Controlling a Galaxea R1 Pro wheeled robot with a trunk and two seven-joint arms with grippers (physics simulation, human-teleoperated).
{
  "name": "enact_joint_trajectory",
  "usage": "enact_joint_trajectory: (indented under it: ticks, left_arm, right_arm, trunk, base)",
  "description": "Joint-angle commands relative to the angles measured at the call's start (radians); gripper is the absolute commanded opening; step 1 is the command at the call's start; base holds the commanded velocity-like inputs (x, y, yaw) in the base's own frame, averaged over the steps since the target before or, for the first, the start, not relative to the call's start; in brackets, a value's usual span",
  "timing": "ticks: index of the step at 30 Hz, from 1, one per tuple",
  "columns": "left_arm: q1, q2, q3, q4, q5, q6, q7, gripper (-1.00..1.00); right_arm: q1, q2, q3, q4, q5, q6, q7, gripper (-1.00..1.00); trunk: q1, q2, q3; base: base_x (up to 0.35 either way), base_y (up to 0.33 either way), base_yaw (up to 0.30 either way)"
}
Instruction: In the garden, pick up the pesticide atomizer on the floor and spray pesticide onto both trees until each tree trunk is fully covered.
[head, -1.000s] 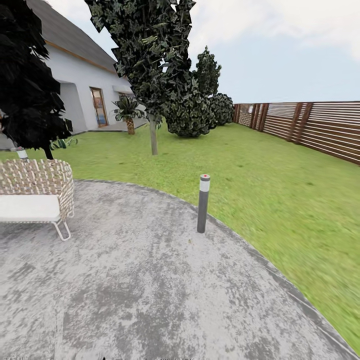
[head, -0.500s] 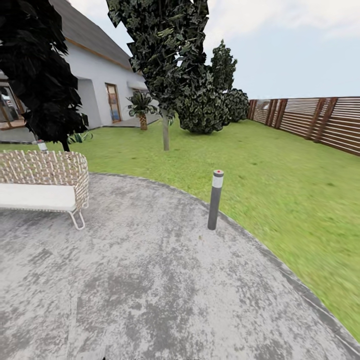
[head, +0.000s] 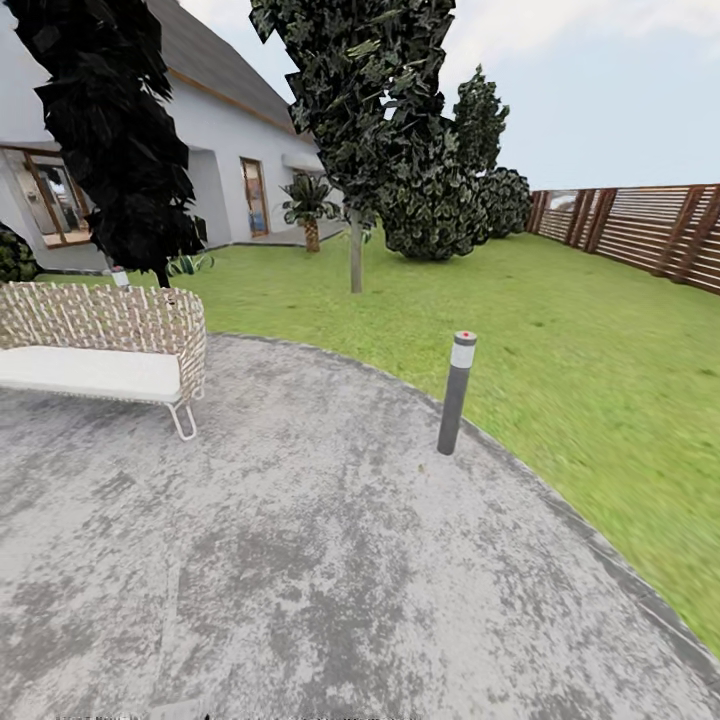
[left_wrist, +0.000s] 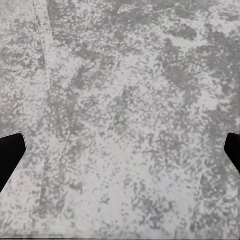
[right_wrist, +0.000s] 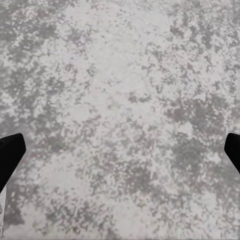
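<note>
The pesticide atomizer is out of view. In the head view a tree (head: 360, 90) with a dark leafy crown stands on the lawn beyond the paving, and its bare pale trunk (head: 356, 255) is far ahead. My left gripper (left_wrist: 120, 155) is open, its dark fingertips (left_wrist: 10, 157) wide apart over grey paving with nothing between them. My right gripper (right_wrist: 120, 155) is open in the same way over the paving, its fingertips (right_wrist: 10, 152) at the picture's sides.
A grey bollard (head: 455, 395) stands at the paving's edge ahead right. A wicker bench (head: 105, 345) with a white cushion sits to the left. Behind it are a dark conifer (head: 115, 130), a white house (head: 225, 150) and a small palm (head: 310, 205). A slatted fence (head: 650, 230) bounds the lawn at right.
The whole head picture has shifted right, so the camera has turned left. More of the house and bench shows at the left. Nothing in the garden itself has moved.
</note>
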Motion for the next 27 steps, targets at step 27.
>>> enact_joint_trajectory:
  ticks: [27]
  left_arm:
    - [-0.001, 0.000, -0.001, 0.001, 0.009, -0.004, -0.001, 1.00]
  right_arm:
    - [0.000, 0.001, 0.000, 0.000, 0.001, -0.003, -0.001, 1.00]
  trunk:
    - [0.103, -0.190, -0.120]
  base:
    - [0.000, 0.000, 0.178]
